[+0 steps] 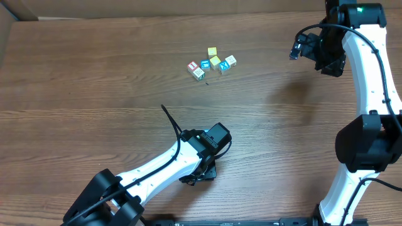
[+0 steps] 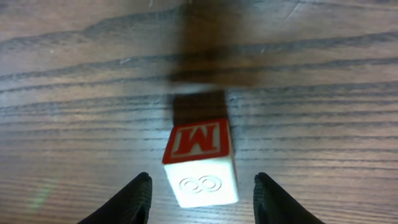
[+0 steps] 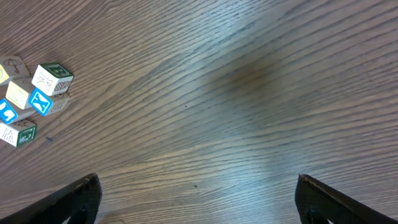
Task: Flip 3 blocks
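Left wrist view shows a small wooden block (image 2: 200, 165) standing on the table (image 2: 74, 93) between the left gripper (image 2: 202, 186) fingers. Its top face is red with a letter that reads as M, and the pale face toward the camera carries an embossed ring pattern. The two dark fingertips (image 2: 140, 193) stand apart, one on each side of the block, and a strip of bare wood shows between each tip and the cube, so nothing is clamped. In the overhead view that block is hidden beneath the left wrist, which sits low over the near middle of the table. Well apart from it, toward the far edge, lies a loose cluster of small cubes (image 1: 212, 63), among them two yellow cubes (image 1: 215, 61) and a blue-X cube (image 3: 38, 102). The right gripper (image 1: 301, 47) hangs off to the right of that cluster, its fingers spread wide over bare wood and holding nothing.
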{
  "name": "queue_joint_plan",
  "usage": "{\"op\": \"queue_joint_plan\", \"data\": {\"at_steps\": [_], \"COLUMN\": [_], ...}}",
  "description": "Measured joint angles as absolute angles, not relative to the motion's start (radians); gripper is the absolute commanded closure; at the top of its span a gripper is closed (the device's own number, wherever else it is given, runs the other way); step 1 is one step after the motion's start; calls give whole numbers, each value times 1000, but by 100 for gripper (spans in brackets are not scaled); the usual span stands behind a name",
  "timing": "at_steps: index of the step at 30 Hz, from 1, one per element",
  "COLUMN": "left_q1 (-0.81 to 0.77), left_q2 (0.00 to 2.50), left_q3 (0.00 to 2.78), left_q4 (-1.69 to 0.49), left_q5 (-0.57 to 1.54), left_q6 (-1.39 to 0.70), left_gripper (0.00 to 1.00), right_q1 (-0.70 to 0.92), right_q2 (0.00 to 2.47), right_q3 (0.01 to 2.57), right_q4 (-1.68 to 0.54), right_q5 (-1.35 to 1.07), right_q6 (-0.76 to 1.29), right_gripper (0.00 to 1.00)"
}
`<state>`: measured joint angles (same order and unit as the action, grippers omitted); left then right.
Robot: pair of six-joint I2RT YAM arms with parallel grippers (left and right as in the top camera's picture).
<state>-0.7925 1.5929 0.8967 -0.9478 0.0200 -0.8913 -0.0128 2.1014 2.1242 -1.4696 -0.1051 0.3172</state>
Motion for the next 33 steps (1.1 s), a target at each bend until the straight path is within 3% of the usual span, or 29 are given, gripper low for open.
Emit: {"op": "queue_joint_plan", "data": {"at_steps": [7,15,20,24,33], "left_q1": [-793,-780,-647,-521,-450], "left_q2": [1593,1593,1593,1593,1593], "left_q3": [876,876,894,979,1101], "left_q4": [-941,-937,-947,-944,-972], "left_q5": [25,26,12,-7,-58], "left_q6": [-892,-886,-818,-722,-587], "left_gripper": [59,75,86,83,67], "right_q1": [-13,-13,-13,-13,-13], "right_q2": [2101,2101,2101,2101,2101], "right_q3": [2124,2124,2124,2124,2124], "right_q4": [-1470,-1470,-1470,-1470,-1470], "right_q5": [-105,-105,-105,-105,-105], "right_q6": [317,317,317,317,317], "right_gripper": [0,0,0,0,0]}}
